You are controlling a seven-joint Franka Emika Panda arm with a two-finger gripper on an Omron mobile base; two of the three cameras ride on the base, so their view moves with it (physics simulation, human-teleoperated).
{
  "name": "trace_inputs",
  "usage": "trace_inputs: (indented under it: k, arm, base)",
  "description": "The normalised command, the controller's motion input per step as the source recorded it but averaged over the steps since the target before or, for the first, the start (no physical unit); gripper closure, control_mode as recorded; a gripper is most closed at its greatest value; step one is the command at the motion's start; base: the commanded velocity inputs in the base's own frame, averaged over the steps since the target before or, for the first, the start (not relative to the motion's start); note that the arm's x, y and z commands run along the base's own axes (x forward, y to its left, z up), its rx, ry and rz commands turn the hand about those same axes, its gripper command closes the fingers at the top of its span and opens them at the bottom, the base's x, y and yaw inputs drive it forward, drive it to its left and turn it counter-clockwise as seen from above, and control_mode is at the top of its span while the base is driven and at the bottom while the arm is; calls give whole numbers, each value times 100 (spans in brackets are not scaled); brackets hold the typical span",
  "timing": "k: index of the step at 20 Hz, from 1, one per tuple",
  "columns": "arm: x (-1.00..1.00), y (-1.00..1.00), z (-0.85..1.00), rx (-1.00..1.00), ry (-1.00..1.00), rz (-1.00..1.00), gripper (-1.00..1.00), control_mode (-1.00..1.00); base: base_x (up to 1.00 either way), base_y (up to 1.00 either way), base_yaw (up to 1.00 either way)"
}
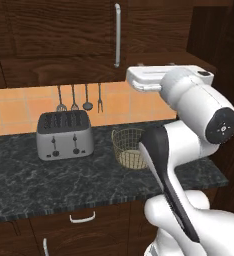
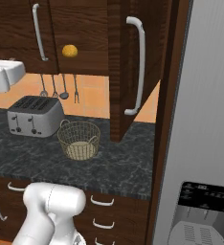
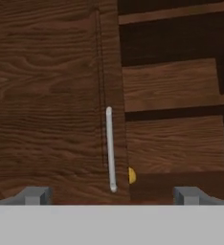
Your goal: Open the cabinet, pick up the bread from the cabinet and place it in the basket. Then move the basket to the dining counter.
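Note:
The dark wood cabinet (image 2: 85,28) has its right door (image 2: 133,67) swung wide open, while the left door (image 3: 47,95) is closed, its silver bar handle (image 3: 110,148) straight ahead of the hand. The bread (image 2: 69,50), a small golden bun, rests on the lowest shelf just inside the opening; in the hand view a sliver of the bread (image 3: 131,175) peeks out past the left door's edge. My gripper (image 3: 112,195) is open and empty, held up in front of the cabinet. The wire basket (image 2: 79,139) stands on the black granite countertop (image 2: 32,158) below.
A silver toaster (image 1: 64,134) stands left of the basket, with utensils (image 1: 79,97) hanging on the tiled wall behind. The open door juts out over the countertop's right end. A grey fridge (image 2: 205,143) fills the right side. Drawers (image 1: 82,217) sit under the countertop.

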Motion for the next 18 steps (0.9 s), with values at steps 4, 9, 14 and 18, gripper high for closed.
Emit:
trace_inputs:
  k: [4,9,14,18]
  arm:
    - [39,0,8,-3,2,0,-100,-100]
    - [41,5,-3,-11,-19,0,-100,-100]
    - [38,3,-24,-7,-15,0,-100,-100]
    - [56,7,-11,0,0,-2,-100,-100]
  base:
    - [0,0,0]
    - [0,0,0]
    - [0,0,0]
    - [0,0,0]
